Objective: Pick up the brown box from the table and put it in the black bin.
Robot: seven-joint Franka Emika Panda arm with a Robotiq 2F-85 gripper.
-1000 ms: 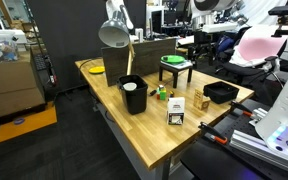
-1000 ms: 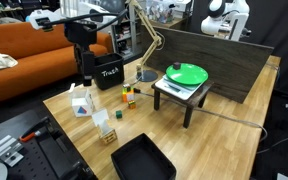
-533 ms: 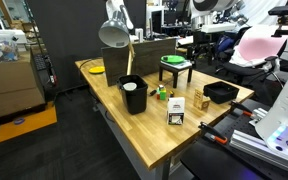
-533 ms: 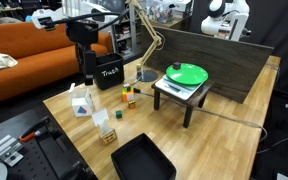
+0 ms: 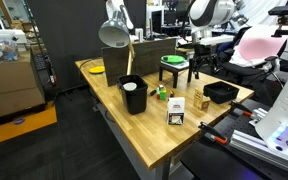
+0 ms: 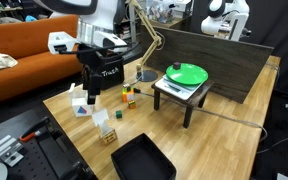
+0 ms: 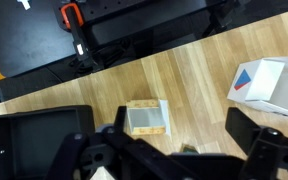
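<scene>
Wrist view places the brown box (image 7: 147,118) on the worktop (image 7: 204,82), between the widely spread fingers of the empty pincer (image 7: 179,128) hanging above it. This alignment lets you straddle both sides on descent. The black bin (image 5: 133,95) stands well apart.

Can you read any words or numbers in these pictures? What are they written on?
"Trash": white letters on the black bin, as best it reads.
White box: dark print, too small to read.
Nothing else is readable.
</scene>
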